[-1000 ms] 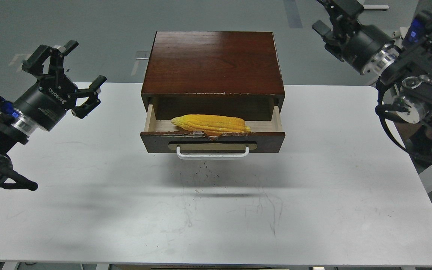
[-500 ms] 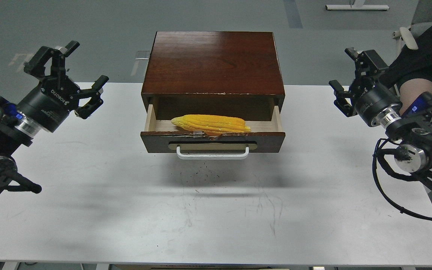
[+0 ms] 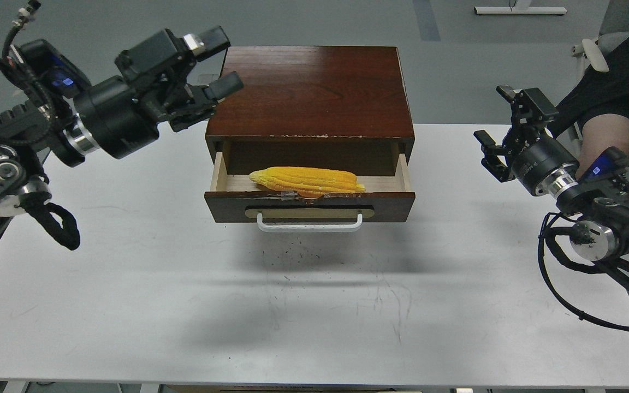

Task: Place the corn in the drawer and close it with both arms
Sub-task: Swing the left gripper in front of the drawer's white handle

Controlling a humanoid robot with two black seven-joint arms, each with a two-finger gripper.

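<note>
The yellow corn (image 3: 306,182) lies lengthwise in the open drawer (image 3: 310,206), against its chipped front edge. The drawer sticks out of the dark wood cabinet (image 3: 312,90), and its white bar handle (image 3: 309,224) faces me. My left gripper (image 3: 217,61) is open and empty, raised beside the cabinet's top left corner. My right gripper (image 3: 500,117) is open and empty, above the table to the right of the cabinet.
The white table (image 3: 314,305) spreads in front of the drawer and to both sides of the cabinet. A person's leg (image 3: 606,134) shows at the right edge behind my right arm.
My left gripper has swung up and right, from over the table's left side to the cabinet's top left corner. My right arm came down from the top right and holds beside the cabinet.
</note>
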